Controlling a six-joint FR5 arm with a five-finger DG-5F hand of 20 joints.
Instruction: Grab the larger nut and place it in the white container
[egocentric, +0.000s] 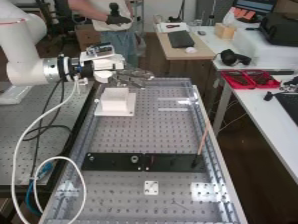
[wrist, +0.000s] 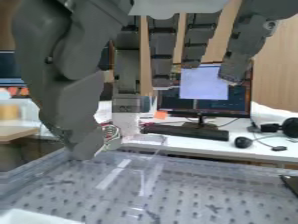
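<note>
The perforated bench (egocentric: 120, 132) spreads under everything, probably so that parts can lie flat and reachable. The white arm (egocentric: 23, 45) stretches over its far end. Across the nearer part lies a dark plate (egocentric: 113, 161), perhaps as a rest for small parts. The white container (egocentric: 115, 99) stands upright on its base, mouth apparently upward, ready for receiving. The hand (egocentric: 133, 77) is raised near it, thumb (wrist: 80, 120) bent toward the nearest finger (wrist: 126, 80), other fingers rather straight, presumably out of the way. Between these two tips, the larger nut (wrist: 112, 134), as I judge it, seems pinched, outside the container.
</note>
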